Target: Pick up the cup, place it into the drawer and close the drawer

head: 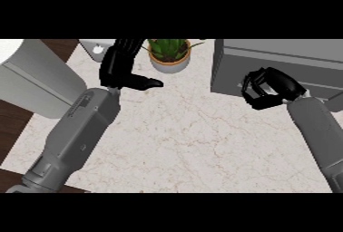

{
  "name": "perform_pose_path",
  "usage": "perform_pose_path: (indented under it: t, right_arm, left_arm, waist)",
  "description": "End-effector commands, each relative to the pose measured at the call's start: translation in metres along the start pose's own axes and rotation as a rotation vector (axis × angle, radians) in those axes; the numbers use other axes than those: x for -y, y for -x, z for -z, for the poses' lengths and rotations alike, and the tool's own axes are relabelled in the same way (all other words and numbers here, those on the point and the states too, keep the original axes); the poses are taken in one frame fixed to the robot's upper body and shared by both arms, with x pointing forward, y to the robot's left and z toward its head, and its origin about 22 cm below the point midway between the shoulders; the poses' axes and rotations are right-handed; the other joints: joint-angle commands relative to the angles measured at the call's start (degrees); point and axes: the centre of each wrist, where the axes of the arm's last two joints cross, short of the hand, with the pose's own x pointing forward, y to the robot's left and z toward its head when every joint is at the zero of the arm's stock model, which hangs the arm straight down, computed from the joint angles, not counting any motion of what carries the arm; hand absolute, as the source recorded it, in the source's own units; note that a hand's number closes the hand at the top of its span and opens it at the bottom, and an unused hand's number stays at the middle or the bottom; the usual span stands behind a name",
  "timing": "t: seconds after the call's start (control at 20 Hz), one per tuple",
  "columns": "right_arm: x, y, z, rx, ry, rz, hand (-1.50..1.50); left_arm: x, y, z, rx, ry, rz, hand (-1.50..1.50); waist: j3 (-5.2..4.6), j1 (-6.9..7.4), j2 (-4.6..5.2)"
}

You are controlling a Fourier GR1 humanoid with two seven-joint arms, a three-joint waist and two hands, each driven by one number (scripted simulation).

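Nearest to me are the two grey arms. The left forearm [80,131] climbs from the lower left corner and the right forearm [321,136] comes in along the right edge, both over the marbled counter [188,140]. On my feed the right hand [281,84] has its fingers [253,86] curled into a ring. Pale slivers show inside that curl, and I read them as the cup [258,93], wrapped by the fingers and mostly hidden by them. Those curled fingers sit over the near face of the grey drawer unit [288,54], which stretches away beyond them and to their right. I cannot tell from here whether the drawer is pulled out or pushed in.

The left hand [120,63] is relaxed, its fingers straight and close together, holding nothing. Its thumb [149,84] sticks out sideways toward the right hand. Just right of the left fingertips stands a potted plant [169,53], near them but apart. Just left of those fingertips a small pale grey object [94,47] lies at the counter's far edge, partly behind the fingers, and I cannot make out what it is. Farther left of the left hand, a large pale grey block [33,81] covers the counter's corner.
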Motion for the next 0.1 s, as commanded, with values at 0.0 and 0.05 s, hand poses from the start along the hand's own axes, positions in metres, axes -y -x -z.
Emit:
perform_pose_path:
  t: [0.0,0.05]
  right_arm:
    - [0.0777,-0.0542,-0.0021,0.027,0.269,-0.127,1.50]
    - [0.0798,-0.0558,-0.0034,0.011,0.254,-0.149,1.50]
  left_arm:
    - [-0.0066,0.0007,-0.0052,-0.003,0.005,-0.002,-1.50]
    - [-0.0078,0.0007,-0.0056,-0.010,0.000,0.005,-1.50]
  waist:
    - [-0.99,2.17,0.69]
    - [-1.03,2.48,0.66]
